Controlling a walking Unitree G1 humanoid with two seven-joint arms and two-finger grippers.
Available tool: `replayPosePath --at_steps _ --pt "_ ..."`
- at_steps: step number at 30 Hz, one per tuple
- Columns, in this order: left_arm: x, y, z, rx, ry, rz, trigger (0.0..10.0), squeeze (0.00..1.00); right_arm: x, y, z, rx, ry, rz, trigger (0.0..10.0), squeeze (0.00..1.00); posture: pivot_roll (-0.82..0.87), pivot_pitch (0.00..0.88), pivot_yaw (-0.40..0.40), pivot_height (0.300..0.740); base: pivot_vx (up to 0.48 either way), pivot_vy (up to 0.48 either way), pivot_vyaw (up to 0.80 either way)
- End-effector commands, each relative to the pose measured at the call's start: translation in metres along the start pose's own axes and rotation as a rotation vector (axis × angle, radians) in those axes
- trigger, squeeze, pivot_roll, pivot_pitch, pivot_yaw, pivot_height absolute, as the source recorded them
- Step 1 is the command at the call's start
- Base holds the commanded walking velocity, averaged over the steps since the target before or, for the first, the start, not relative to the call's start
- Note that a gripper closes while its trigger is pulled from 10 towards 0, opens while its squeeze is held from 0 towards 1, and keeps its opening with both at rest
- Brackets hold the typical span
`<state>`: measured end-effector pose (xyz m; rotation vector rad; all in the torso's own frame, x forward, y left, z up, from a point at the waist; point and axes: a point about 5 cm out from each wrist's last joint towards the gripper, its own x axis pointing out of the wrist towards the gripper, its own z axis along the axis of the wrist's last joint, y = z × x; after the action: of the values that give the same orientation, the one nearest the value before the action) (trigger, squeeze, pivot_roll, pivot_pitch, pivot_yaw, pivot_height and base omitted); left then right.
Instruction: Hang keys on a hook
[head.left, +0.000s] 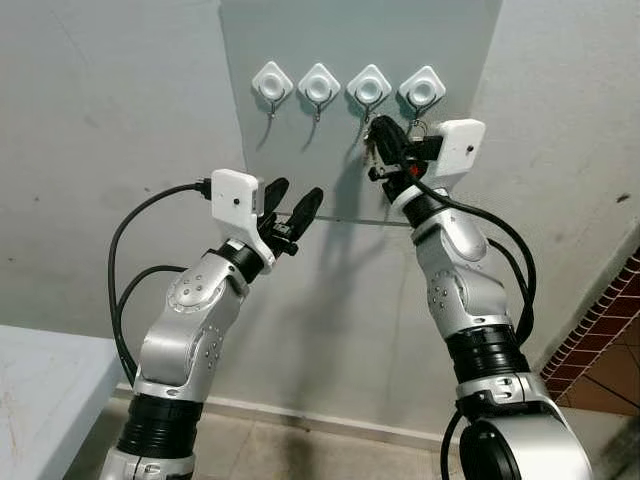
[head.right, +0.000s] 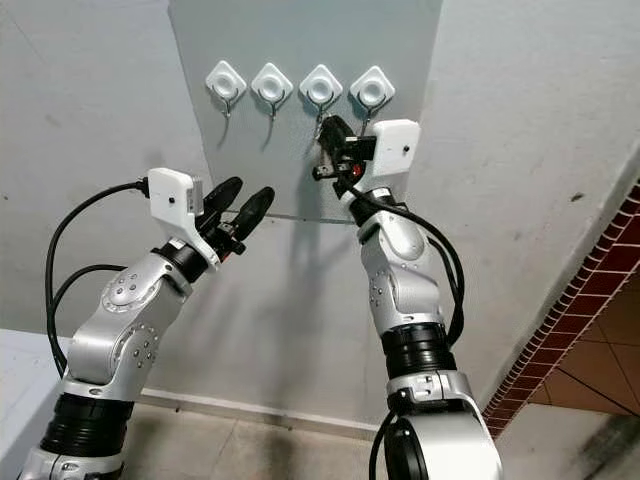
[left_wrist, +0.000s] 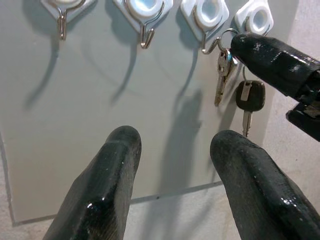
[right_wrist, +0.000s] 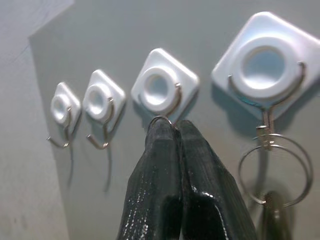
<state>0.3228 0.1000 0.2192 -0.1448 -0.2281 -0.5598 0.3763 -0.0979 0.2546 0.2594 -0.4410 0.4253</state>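
Right gripper (right_wrist: 172, 131) is pinched tight on the thin steel key ring (right_wrist: 159, 120), silver key (left_wrist: 221, 75) hanging straight below, third white square wall hook (right_wrist: 162, 87) just above my fingertips.

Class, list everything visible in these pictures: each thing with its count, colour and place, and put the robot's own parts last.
Hooks: four, white square bases with metal hooks, in a row on the board.
Board: one, grey, on the wall.
Silver key: one, on a ring at the third hook from the robot's left, pinched by the right tool.
Black-headed key: one, hanging from the fourth hook.
Brick wall: red, at the robot's right.
Left tool: black fingers, open, below the hooks.
Right tool: black fingers, shut on the key ring.
Arms: two, silver.
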Motion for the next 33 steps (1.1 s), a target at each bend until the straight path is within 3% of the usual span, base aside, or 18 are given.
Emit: replayPosePath --at_steps 1,17,33 --pt "0.0015 -0.0015 0.0091 0.014 -0.025 -0.016 10.0 0.00 0.0061 0.0016 0.0051 0.026 -0.018 -0.001 10.0 0.00 0.13 0.000 0.049 0.740 0.000 0.000 0.00" --pt "0.0017 -0.0010 0.0107 0.008 -0.030 -0.009 10.0 0.00 0.0101 0.0057 0.0046 0.053 -0.019 0.061 10.0 0.00 0.14 0.000 0.049 0.740 0.000 0.000 0.00" --pt "0.0014 -0.0013 0.0112 0.006 -0.034 -0.008 10.0 0.00 0.0063 0.0020 0.0039 -0.010 -0.009 0.109 10.0 0.00 0.14 0.000 0.044 0.740 0.000 0.000 0.00"
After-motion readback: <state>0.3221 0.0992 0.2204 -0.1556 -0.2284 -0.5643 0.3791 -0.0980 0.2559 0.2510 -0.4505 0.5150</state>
